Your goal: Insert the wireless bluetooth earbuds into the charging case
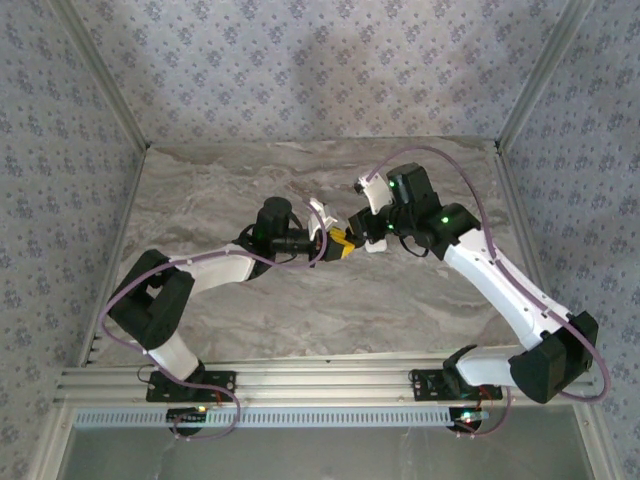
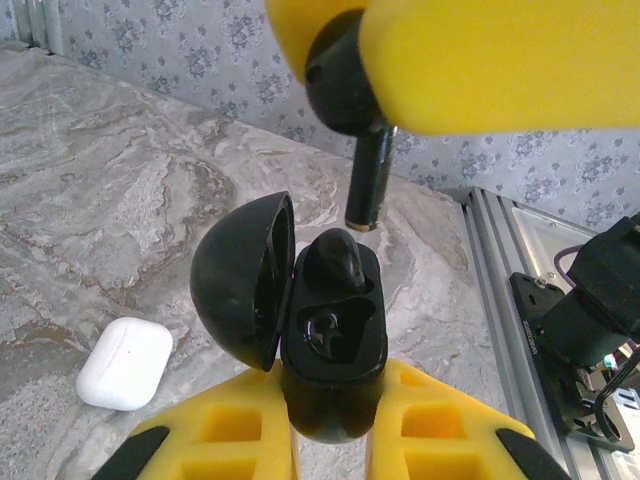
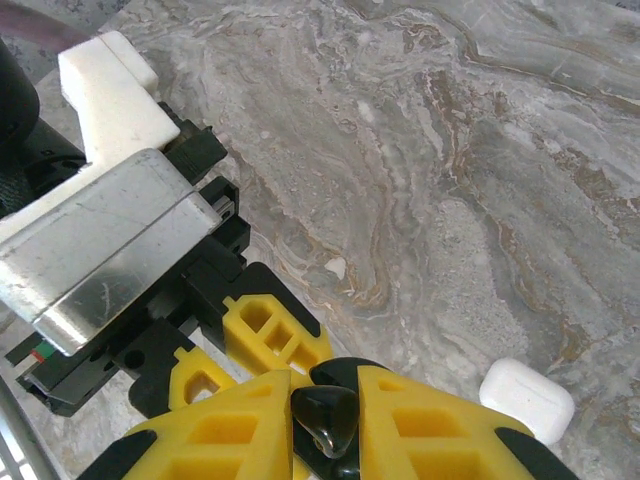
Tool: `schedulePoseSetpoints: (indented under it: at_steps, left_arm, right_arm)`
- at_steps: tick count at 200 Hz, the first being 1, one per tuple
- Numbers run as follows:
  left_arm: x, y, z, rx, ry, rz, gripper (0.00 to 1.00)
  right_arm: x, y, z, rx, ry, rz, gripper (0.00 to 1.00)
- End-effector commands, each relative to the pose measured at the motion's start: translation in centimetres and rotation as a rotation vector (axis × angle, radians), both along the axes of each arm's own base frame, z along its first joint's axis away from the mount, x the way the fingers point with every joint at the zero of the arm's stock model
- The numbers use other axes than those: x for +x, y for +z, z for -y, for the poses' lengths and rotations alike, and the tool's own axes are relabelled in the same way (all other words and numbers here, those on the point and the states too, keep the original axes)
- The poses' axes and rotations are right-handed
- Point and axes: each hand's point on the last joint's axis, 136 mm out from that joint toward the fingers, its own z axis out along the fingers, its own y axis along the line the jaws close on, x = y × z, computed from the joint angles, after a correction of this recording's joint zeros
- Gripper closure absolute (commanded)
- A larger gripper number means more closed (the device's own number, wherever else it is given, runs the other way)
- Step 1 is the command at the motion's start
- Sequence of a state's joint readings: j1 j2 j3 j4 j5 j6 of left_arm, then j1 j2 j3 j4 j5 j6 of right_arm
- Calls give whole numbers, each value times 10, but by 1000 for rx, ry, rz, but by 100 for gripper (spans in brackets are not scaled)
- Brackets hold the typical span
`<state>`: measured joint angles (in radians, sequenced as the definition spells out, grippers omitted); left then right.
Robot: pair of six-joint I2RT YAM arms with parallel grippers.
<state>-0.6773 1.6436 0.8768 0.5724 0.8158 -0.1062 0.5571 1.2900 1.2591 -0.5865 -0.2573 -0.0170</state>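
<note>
The black charging case (image 2: 335, 345) is open, its lid swung out to the left. My left gripper (image 2: 333, 378) is shut on its lower body. One black earbud (image 2: 335, 258) sits in the far socket, and the near socket looks hollow and glossy. Just above the case hangs a second black earbud (image 2: 367, 178), stem pointing down and clear of the case, with my right gripper (image 2: 342, 65) shut on its head. In the right wrist view my right gripper (image 3: 325, 387) pinches that earbud (image 3: 327, 418) above the case (image 3: 342, 468). From above, both grippers (image 1: 342, 240) meet mid-table.
A shut white case (image 2: 125, 362) lies on the marble table (image 2: 110, 200) left of the black case, and it also lies at the lower right of the right wrist view (image 3: 527, 398). The left arm's wrist block (image 3: 110, 230) is close to my right fingers. An aluminium rail (image 2: 500, 300) borders the table.
</note>
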Motion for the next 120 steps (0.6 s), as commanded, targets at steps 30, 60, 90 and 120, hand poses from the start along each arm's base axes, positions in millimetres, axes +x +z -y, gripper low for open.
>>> schedulePoseSetpoints:
  at_steps: [30, 60, 90, 120]
  left_arm:
    - [-2, 41, 3, -80, -20, 66, 86]
    - [-1, 42, 2, -83, -13, 67, 86]
    - [0, 44, 2, -86, -10, 71, 86]
    - [1, 44, 1, -86, -8, 74, 86]
  right_arm:
    - [-2, -8, -3, -35, 24, 5, 78]
    - [-5, -11, -6, -34, 42, -8, 78]
    - [-11, -18, -4, -58, 48, -40, 78]
    - [-11, -21, -1, -80, 48, -48, 78]
